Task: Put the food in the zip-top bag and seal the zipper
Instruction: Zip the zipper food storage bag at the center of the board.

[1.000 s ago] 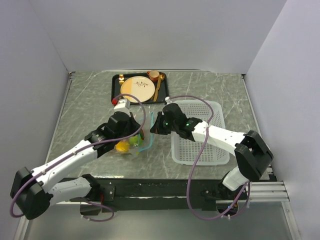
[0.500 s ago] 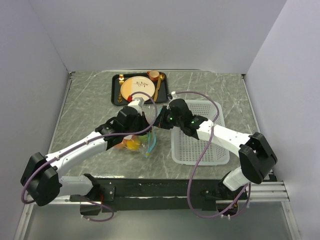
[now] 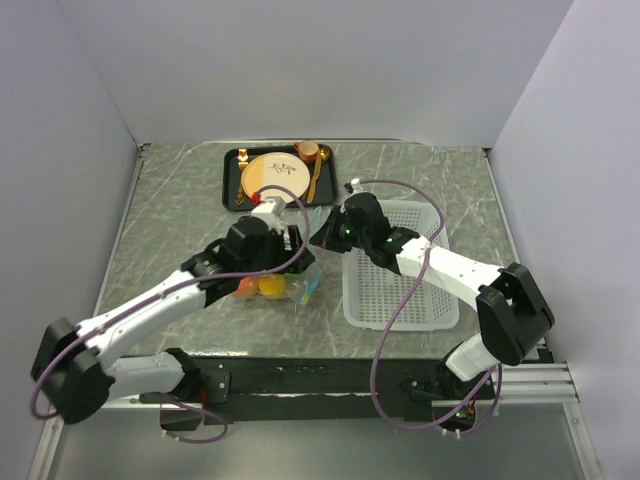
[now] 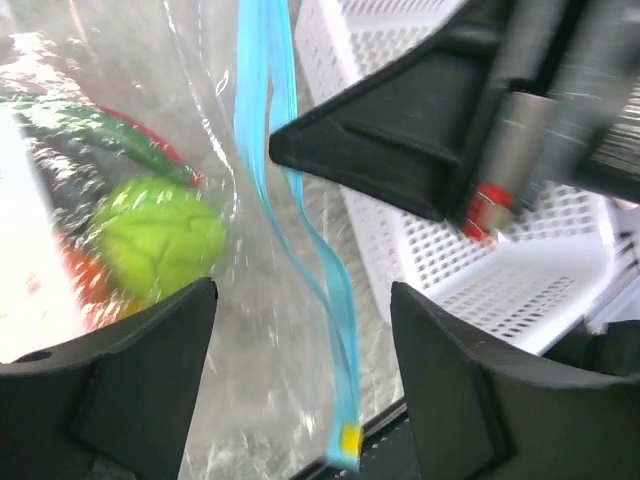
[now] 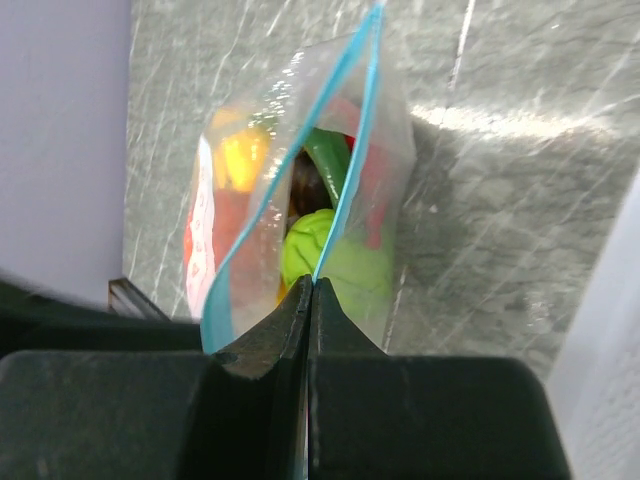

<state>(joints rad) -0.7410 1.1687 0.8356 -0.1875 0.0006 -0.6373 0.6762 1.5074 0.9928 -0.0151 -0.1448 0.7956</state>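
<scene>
Food (image 5: 322, 250) sits inside the zip-top bag (image 3: 262, 290), mid-table just left of the white basket (image 3: 400, 300). Right gripper (image 5: 308, 292) pinches one side of the zipper (image 5: 347, 150) partway along; left gripper (image 4: 300, 295) stands open astride the strip. Loading looks finished, but the mouth gapes, so sealing remains.

Nothing legible in any view.
The zip-top bag (image 3: 272, 287) is the one thing with a label (image 4: 22, 250), a white patch on its clear wall that shows only as a blank blur with no letters or figures to make out. Beyond the bag, the cream-and-tan plate (image 3: 272, 178) has a small dark mark (image 3: 284, 168) near its middle, too fine to read. No brand, number or sign shows elsewhere around the bag.
</scene>
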